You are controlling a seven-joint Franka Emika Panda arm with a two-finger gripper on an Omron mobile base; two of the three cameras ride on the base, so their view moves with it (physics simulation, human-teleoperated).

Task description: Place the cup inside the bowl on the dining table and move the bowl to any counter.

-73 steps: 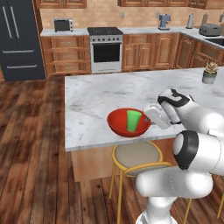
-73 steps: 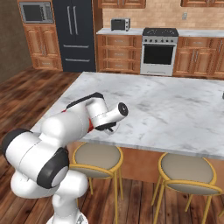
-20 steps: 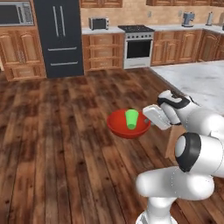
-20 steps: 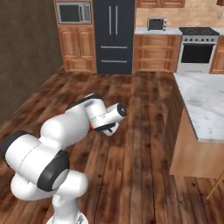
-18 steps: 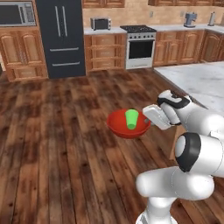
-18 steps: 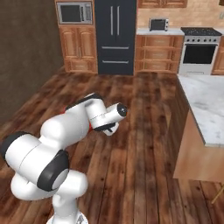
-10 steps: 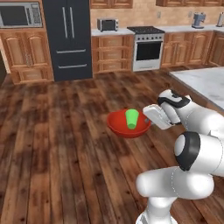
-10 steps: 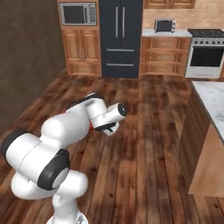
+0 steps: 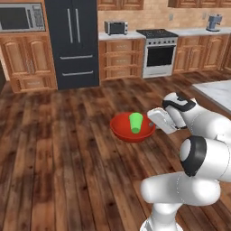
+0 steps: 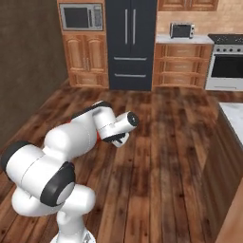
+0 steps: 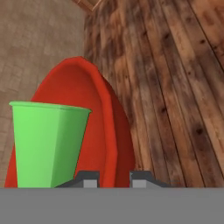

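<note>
The red bowl hangs in the air above the wooden floor, with the small green cup lying tipped inside it. My gripper is shut on the bowl's right rim. In the hand view the bowl rises between my two fingertips, the gripper pinches its rim, and the cup lies to the left. A corner of the dining table shows at the right edge, also at the right of the right base view. The counter runs along the far brick wall.
A black fridge stands at the back with a stove to its right and a toaster on the counter between them. A microwave sits in the left cabinets. Wooden floor lies open below the bowl.
The whole picture has shifted as the base drives: the fridge and stove have slid right and the dining table has moved toward the right edge. Bowl and cup stay fixed in my grip.
</note>
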